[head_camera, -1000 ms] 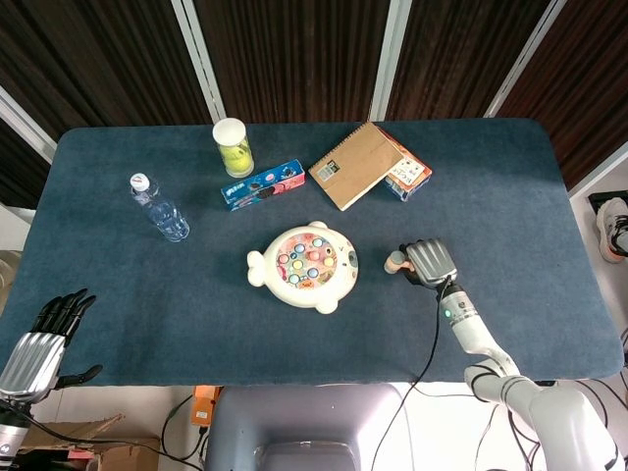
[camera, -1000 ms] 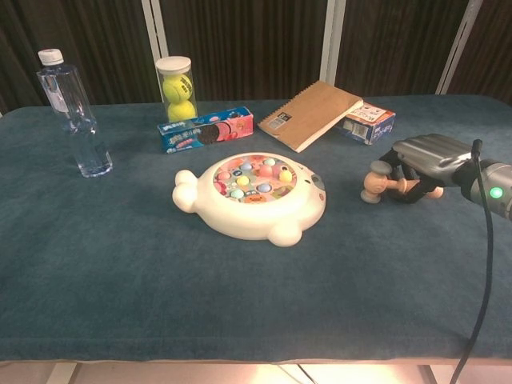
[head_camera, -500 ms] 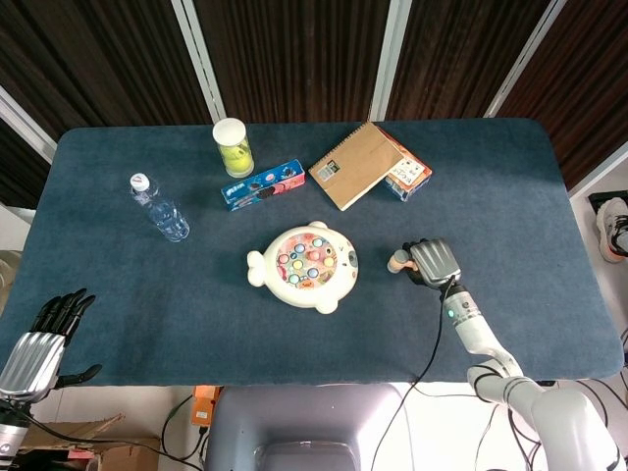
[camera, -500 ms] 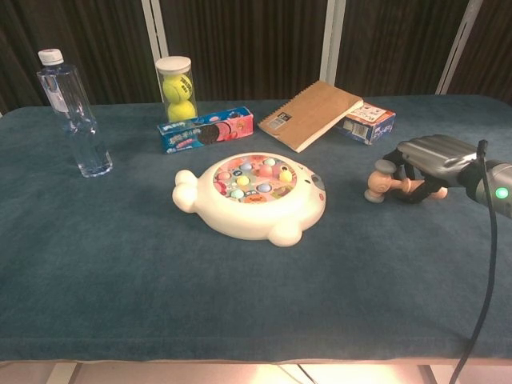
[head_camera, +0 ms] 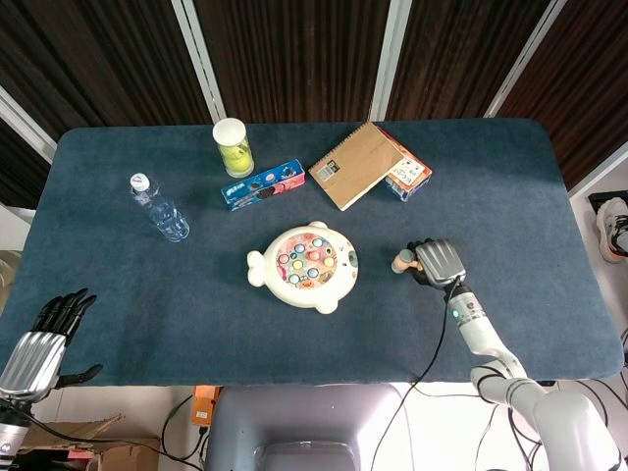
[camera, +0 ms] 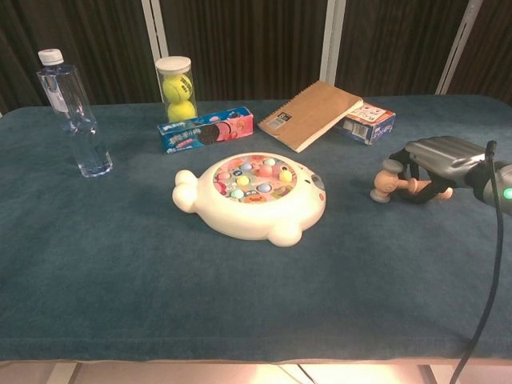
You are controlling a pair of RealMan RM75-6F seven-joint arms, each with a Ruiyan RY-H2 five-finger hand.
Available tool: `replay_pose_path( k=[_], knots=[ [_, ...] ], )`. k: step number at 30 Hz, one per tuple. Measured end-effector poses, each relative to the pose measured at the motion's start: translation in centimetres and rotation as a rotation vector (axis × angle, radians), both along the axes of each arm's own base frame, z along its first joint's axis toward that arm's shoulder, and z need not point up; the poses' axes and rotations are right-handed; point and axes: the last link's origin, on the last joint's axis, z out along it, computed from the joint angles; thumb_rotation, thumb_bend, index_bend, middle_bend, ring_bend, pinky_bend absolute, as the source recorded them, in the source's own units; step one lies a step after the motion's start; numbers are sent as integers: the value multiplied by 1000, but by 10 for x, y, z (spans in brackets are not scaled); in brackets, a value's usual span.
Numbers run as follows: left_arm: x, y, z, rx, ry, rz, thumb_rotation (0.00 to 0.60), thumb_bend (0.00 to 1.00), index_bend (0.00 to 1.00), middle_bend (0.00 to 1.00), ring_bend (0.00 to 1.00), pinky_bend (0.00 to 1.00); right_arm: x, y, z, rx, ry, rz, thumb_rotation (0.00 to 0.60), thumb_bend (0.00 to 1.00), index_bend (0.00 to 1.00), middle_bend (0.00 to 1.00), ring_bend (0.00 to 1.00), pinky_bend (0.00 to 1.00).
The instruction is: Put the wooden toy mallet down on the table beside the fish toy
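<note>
The left hand [head_camera: 41, 339] is held at the near left corner of the surface [head_camera: 196, 314], above its level, fingers spread and holding nothing; only the head view shows it. Well beyond it, toward the far side, a clear water bottle [head_camera: 158, 207] with a white cap stands on the blue cloth, and further right a clear tube of tennis balls [head_camera: 233, 146] stands near the far edge. Just beside the tube lies a blue cookie box [head_camera: 263, 184], its long side toward the fish toy [head_camera: 303, 265]. The fish toy sits flat near the middle of the surface, cream-coloured with a group of small coloured round pieces in its top, well to the left of the right hand [head_camera: 436, 263]. Beyond that hand, toward the far edge, a brown spiral notebook [head_camera: 352, 164] leans tilted, with one edge resting on a small printed box [head_camera: 407, 176].

The right hand is low over the surface to the right of the fish toy, palm down, its dark fingers [camera: 413, 178] curled around the handle of the wooden toy mallet [camera: 394, 181]. The mallet lies roughly level, its head sticking out of the hand's left side toward the fish toy, apart from it. In the chest view the mallet head appears to touch the cloth, though I cannot tell for sure. A black cable [camera: 486, 264] runs along the right forearm.
</note>
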Motion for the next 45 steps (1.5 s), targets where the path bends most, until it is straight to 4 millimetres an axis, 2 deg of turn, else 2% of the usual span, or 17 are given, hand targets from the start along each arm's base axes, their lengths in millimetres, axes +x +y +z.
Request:
replay_pose_path(
  k=[7, 18, 27, 36, 42, 45],
  knots=[
    [0, 0, 0, -1, 3, 2, 600, 73, 0, 0, 0, 71, -2, 0, 1, -3, 2, -1, 600, 265, 403, 450, 380, 539],
    [0, 0, 1, 2, -1, 0, 600, 73, 0, 0, 0, 71, -5, 1, 6, -15, -17, -3, 600, 226, 384, 438, 367, 537],
    [0, -2, 1, 4, -2, -1, 600, 73, 0, 0, 0, 71, -10, 11, 23, -53, -67, 25, 600, 201, 350, 416, 341, 513],
    [0, -3, 1, 9, -2, -1, 600, 73, 0, 0, 0, 71, -24, 43, 57, -94, -141, 73, 600, 179, 268, 376, 287, 462],
    [0, -5, 1, 13, 1, 1, 600, 74, 0, 0, 0, 71, -36, 79, 90, -157, -199, 116, 600, 176, 237, 319, 228, 398],
    [0, -6, 1, 14, 4, -1, 600, 73, 0, 0, 0, 71, -43, 105, 108, -193, -215, 134, 600, 174, 181, 223, 132, 296]
  ],
)
